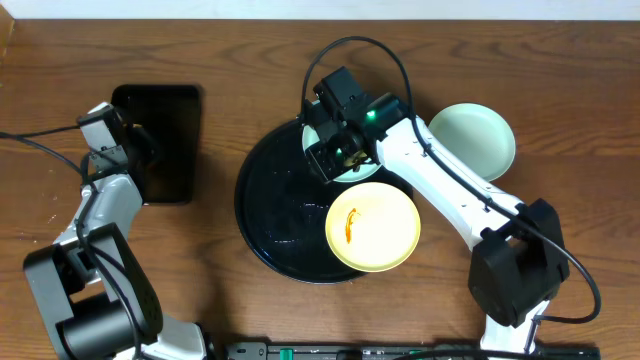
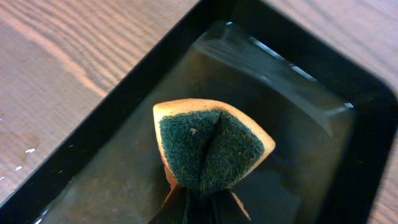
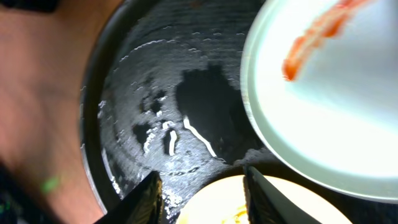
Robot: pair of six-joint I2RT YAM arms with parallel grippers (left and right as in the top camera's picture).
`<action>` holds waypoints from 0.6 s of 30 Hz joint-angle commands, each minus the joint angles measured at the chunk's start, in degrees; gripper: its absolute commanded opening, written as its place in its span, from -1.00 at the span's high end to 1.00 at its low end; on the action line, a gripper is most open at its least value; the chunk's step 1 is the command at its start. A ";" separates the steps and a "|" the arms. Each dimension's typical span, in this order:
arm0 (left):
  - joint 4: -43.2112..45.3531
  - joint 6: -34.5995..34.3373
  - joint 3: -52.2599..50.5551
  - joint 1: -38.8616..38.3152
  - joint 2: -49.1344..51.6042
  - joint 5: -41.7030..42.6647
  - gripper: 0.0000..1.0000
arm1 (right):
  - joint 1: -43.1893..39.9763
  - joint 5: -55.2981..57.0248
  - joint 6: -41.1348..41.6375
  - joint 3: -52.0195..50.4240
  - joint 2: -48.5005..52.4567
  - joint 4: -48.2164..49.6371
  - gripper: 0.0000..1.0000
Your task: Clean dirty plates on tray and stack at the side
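The round black tray (image 1: 272, 215) sits mid-table, wet inside. On its right part lies a pale yellow plate (image 1: 372, 226) with an orange smear. A mint plate (image 3: 323, 93) with an orange-red streak lies at the tray's far side, mostly hidden under my right gripper (image 1: 335, 152) in the overhead view. The right gripper (image 3: 202, 196) hangs open over the tray, and the yellow plate's (image 3: 280, 202) edge shows between and below its fingers. A clean mint plate (image 1: 478, 140) rests on the table to the right of the tray. My left gripper (image 2: 202, 208) is shut on a green-and-yellow sponge (image 2: 208, 146).
The left gripper (image 1: 140, 145) holds the sponge over a rectangular black tray (image 1: 165, 120) at the left, which holds shallow water (image 2: 280, 93). Bare wooden table (image 1: 560, 120) surrounds both trays. Cables run from both arms.
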 commanded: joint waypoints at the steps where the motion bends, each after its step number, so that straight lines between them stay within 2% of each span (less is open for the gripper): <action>1: 1.53 0.55 0.31 0.24 -5.75 4.96 0.85 | -1.42 5.22 5.46 0.79 -1.81 0.20 0.21; 2: 1.27 0.52 0.31 0.24 -7.54 5.79 0.85 | -1.88 5.25 5.44 0.79 -1.81 0.31 0.20; 4: 0.24 0.52 0.28 0.24 -12.70 6.62 0.85 | -3.74 5.27 5.44 0.79 -1.81 0.92 -0.03; 7: 0.96 0.59 0.28 0.24 -13.66 4.46 0.85 | -5.90 5.73 5.51 0.79 -1.81 2.10 -0.14; 9: 0.15 1.05 0.28 0.26 -12.17 0.52 0.85 | -7.39 8.28 8.28 0.79 -1.81 2.47 -0.40; 13: -4.31 1.18 0.28 0.28 -7.82 -1.11 0.85 | -11.02 14.10 16.68 0.79 -1.81 0.79 -0.41; 18: -5.20 1.11 0.28 0.28 -5.33 -0.66 0.85 | -14.27 16.09 18.08 0.11 -1.73 -1.09 -0.39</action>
